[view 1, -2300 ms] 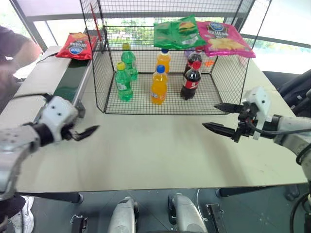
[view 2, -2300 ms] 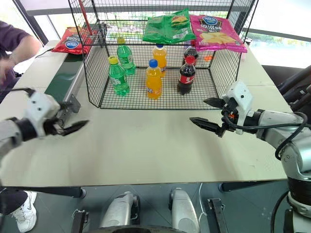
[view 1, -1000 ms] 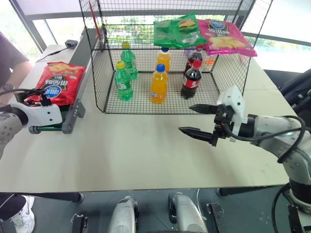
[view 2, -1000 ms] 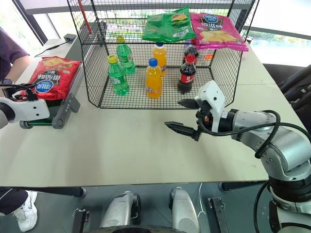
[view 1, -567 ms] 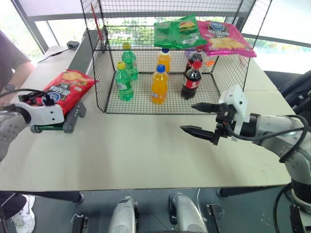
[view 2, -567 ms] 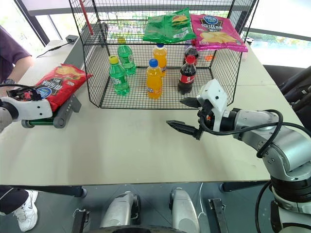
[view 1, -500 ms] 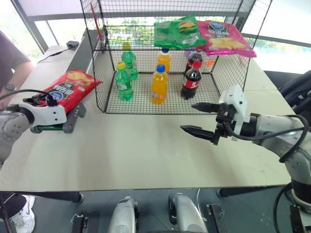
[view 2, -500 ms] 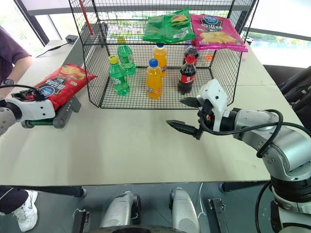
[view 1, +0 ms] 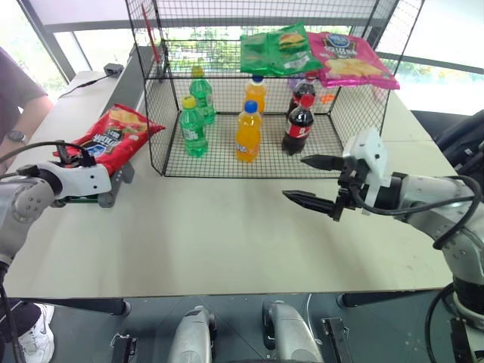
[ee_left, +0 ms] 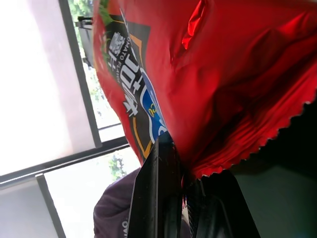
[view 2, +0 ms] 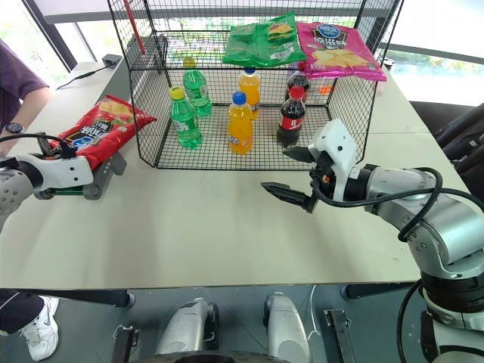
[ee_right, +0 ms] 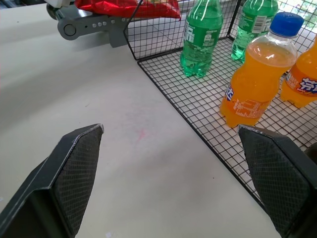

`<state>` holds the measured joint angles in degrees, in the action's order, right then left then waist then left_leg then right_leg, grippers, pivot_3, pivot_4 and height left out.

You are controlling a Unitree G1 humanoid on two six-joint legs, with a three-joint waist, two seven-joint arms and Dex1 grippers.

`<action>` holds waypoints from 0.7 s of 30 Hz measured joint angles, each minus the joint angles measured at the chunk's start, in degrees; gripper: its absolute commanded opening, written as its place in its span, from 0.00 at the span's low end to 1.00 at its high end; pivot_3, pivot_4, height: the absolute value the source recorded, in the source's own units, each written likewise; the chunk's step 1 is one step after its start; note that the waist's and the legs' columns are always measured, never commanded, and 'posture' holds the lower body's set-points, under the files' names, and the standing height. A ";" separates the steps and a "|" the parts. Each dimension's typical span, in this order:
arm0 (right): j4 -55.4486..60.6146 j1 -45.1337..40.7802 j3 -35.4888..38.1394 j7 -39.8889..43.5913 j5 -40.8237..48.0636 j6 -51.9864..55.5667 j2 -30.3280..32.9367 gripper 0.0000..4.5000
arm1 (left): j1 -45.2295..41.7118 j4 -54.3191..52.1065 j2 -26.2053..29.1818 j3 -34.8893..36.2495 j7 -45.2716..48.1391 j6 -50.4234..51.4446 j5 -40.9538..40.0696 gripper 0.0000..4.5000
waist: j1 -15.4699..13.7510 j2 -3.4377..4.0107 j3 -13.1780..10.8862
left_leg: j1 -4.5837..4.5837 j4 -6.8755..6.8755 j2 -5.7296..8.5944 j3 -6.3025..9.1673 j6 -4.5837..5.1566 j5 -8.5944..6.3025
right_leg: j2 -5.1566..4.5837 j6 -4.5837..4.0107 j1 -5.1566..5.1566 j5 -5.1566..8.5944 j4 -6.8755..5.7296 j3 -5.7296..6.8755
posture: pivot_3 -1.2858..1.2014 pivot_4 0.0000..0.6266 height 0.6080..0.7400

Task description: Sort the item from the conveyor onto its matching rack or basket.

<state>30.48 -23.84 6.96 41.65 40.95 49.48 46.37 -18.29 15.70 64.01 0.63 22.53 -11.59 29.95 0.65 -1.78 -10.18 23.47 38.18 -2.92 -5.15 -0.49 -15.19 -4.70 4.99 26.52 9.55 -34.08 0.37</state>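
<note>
Chip bag (view 1: 113, 136) | left gripper (ee_left: 182, 184) clenched on edge (wrist view) | right gripper (view 2: 291, 172) spread

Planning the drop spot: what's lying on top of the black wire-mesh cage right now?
On the black wire-mesh cage's flat top lie a green crinkly chip bag and a pink chip bag, side by side toward its right. Whether they overlap is unclear.

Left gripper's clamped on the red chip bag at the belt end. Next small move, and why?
Probably lift it straight up. The left gripper is shut on the red chip bag's crimped edge, but the bag lies across the conveyor end. Its match, the green chip bag and pink chip bag, sits atop the wire-mesh cage, higher up.
</note>
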 measured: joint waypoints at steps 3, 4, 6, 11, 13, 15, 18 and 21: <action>-2.20 -0.63 0.13 1.64 -1.25 -1.23 2.34 1.00 | 4.75 -6.50 0.15 6.97 -1.26 3.48 -0.73 0.01 | 0.08 -0.02 -0.02 | 0.02 0.00 0.00 -0.01 0.00 0.00 | -0.02 0.00 0.01 0.00 0.02 0.00 | 0.52 0.24 1.00; -3.29 -1.41 0.31 2.21 -1.54 -1.67 2.80 1.00 | 6.51 -9.05 0.21 9.66 -1.12 5.00 -0.86 0.01 | 0.13 -0.02 -0.02 | 0.02 0.00 0.00 -0.01 0.00 0.00 | -0.01 0.00 0.02 0.00 0.03 0.00 | 0.52 0.24 1.00; -4.91 -2.39 0.49 3.27 -2.20 -2.64 3.97 1.00 | 8.72 -13.25 0.18 13.26 -0.67 7.50 -1.36 0.01 | 0.14 -0.02 -0.01 | -0.01 0.00 -0.01 -0.01 0.00 0.00 | -0.01 0.00 0.01 0.00 0.01 0.00 | 0.52 0.24 1.00; -10.04 -6.46 -0.97 6.36 -5.09 -5.87 4.48 1.00 | 12.04 -22.54 -2.89 20.38 -0.52 12.26 -1.88 0.01 | 0.16 -0.02 -0.01 | -0.04 0.00 -0.01 0.01 0.00 0.00 | 0.01 -0.01 0.01 0.00 -0.02 0.00 | 0.52 0.24 1.00; -11.66 -7.41 -1.70 7.44 -6.17 -6.79 4.55 1.00 | 12.37 -24.62 -3.88 22.06 -0.68 12.86 -1.99 0.01 | 0.14 -0.02 -0.01 | -0.04 0.00 -0.01 0.01 0.00 0.00 | 0.02 -0.01 0.00 0.00 -0.01 0.00 | 0.52 0.24 1.00; -13.67 -8.38 -2.25 8.95 -7.36 -7.89 5.11 1.00 | 12.44 -28.42 -6.08 24.65 -0.47 14.59 -3.39 0.01 | 0.06 -0.01 -0.02 | -0.01 0.00 0.00 0.00 0.00 0.00 | 0.01 0.00 0.00 0.00 0.01 0.00 | 0.52 0.24 1.00; -16.65 -10.61 -2.24 11.10 -8.90 -9.17 7.24 1.00 | 12.44 -34.91 -8.18 26.72 1.00 17.07 -5.57 0.01 | 0.02 -0.02 -0.02 | 0.00 0.00 0.02 -0.01 0.00 0.00 | -0.01 0.00 -0.01 0.00 0.04 0.00 | 0.52 0.24 1.00; -17.97 -11.63 -2.18 12.61 -9.78 -10.13 8.58 1.00 | 11.64 -39.42 -9.19 27.42 2.13 19.46 -6.84 0.01 | 0.05 -0.02 -0.02 | -0.03 0.00 0.01 0.00 0.00 0.00 | 0.00 0.00 -0.02 0.00 0.01 -0.01 | 0.52 0.24 1.00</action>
<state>12.51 -35.47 4.78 54.26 31.18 39.35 54.95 -6.65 -23.73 54.81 28.05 24.66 7.87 23.11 0.70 -1.79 -10.19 23.44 38.18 -2.90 -5.15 -0.49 -15.19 -4.69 4.98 26.50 9.56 -34.07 0.36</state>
